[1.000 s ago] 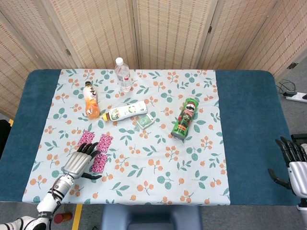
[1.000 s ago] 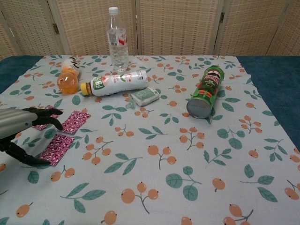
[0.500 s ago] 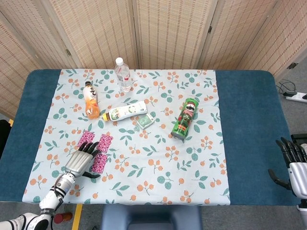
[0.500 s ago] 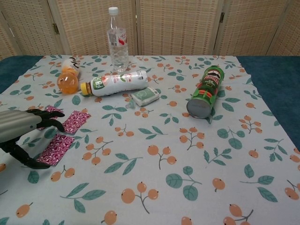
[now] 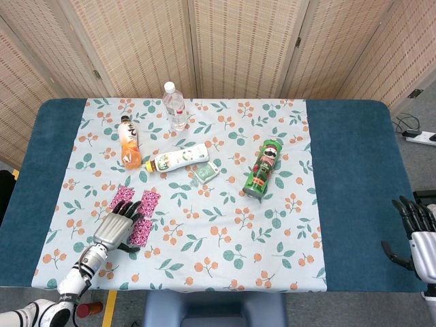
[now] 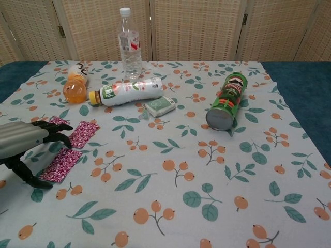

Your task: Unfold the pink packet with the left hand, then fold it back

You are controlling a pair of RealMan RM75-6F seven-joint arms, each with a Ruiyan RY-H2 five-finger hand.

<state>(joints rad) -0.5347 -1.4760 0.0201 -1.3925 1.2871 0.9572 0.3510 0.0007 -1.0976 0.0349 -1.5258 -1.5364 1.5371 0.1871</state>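
The pink patterned packet (image 5: 144,215) (image 6: 72,146) lies unfolded on the floral cloth at the front left, its panels spread flat. My left hand (image 5: 116,229) (image 6: 26,143) hovers over its left part with fingers apart, holding nothing; its fingertips (image 6: 61,135) reach over the middle panels and hide part of them. My right hand (image 5: 417,235) waits off the table's right edge, fingers spread and empty; the chest view does not show it.
An orange juice bottle (image 5: 129,141), a white drink bottle (image 5: 180,157) lying down, an upright water bottle (image 5: 174,106), a small green pack (image 5: 206,172) and a green crisp tube (image 5: 263,169) on its side sit behind the packet.
My left hand has sunk a little and moved slightly to the right, uncovering more of the packet's near panel. The right hand is unchanged.
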